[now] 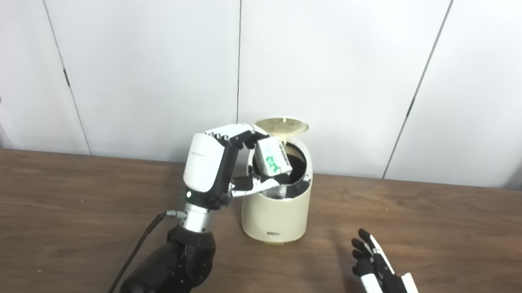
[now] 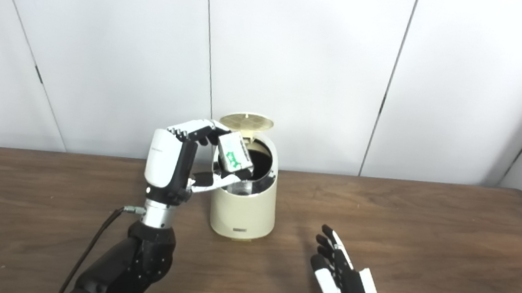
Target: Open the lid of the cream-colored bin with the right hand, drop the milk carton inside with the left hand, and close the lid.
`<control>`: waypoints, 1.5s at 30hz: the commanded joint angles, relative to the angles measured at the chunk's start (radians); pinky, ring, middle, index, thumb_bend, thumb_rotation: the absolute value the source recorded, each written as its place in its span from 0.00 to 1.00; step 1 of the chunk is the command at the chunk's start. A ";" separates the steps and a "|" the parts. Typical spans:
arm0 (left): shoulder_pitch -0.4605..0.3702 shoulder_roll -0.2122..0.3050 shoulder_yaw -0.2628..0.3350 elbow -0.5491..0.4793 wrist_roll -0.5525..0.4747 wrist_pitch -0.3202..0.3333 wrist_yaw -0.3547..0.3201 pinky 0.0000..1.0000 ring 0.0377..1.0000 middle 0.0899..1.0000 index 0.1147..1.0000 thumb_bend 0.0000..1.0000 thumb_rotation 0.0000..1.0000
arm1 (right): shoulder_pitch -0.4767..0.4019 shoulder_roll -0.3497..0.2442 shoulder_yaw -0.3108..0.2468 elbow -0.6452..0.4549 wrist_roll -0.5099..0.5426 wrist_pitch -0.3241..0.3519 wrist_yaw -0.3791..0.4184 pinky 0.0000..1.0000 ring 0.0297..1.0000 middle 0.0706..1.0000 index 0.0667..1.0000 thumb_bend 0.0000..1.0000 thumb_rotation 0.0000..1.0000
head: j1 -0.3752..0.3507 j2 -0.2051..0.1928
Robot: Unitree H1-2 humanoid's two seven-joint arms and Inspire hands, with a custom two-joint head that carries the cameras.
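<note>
White wall panels are seen behind a brown wooden table, on which the scene is set. A white milk carton with green print is clasped tilted between the fingers and thumb of the left hand, and is held just over the dark mouth of the cream-colored bin, whose round lid is raised at the back. Well apart to the right, the right hand is kept low over the table with its fingers spread and nothing held.

Dark wooden table, cream-colored bin upright on it near the middle.
</note>
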 commanded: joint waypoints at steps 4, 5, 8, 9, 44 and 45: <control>-0.047 -0.006 0.027 -0.037 -0.029 -0.017 -0.048 0.38 0.43 0.42 0.43 0.48 0.00 | -0.010 -0.003 -0.008 -0.044 0.018 -0.008 0.007 0.82 0.89 0.90 0.96 0.57 1.00 | 0.004 0.002; -0.043 -0.008 0.034 -0.046 -0.041 -0.016 -0.072 0.38 0.43 0.41 0.43 0.48 0.00 | -0.011 -0.003 -0.009 -0.044 0.022 -0.008 0.010 0.81 0.89 0.90 0.95 0.57 1.00 | 0.005 0.000; -0.030 -0.015 0.054 -0.075 -0.056 0.007 -0.130 0.39 0.40 0.41 0.46 0.49 0.00 | -0.011 -0.005 -0.011 -0.043 0.028 -0.007 0.014 0.81 0.88 0.89 0.96 0.56 1.00 | 0.006 0.003; -0.025 -0.017 0.060 -0.085 -0.058 0.018 -0.149 0.40 0.39 0.41 0.47 0.50 0.00 | -0.011 -0.006 -0.012 -0.041 0.029 -0.009 0.015 0.81 0.87 0.89 0.96 0.56 1.00 | 0.006 0.002; 0.087 -0.051 0.185 -0.342 -0.189 -0.007 -0.382 0.34 0.35 0.38 0.40 0.64 0.05 | -0.013 -0.023 -0.024 -0.016 0.053 -0.020 0.016 0.81 0.85 0.85 0.96 0.58 1.00 | 0.020 0.012; 0.102 -0.051 0.198 -0.375 -0.224 0.006 -0.415 0.33 0.36 0.38 0.41 0.57 0.05 | -0.012 -0.021 -0.024 -0.018 0.054 -0.020 0.014 0.81 0.85 0.85 0.96 0.57 1.00 | 0.019 0.015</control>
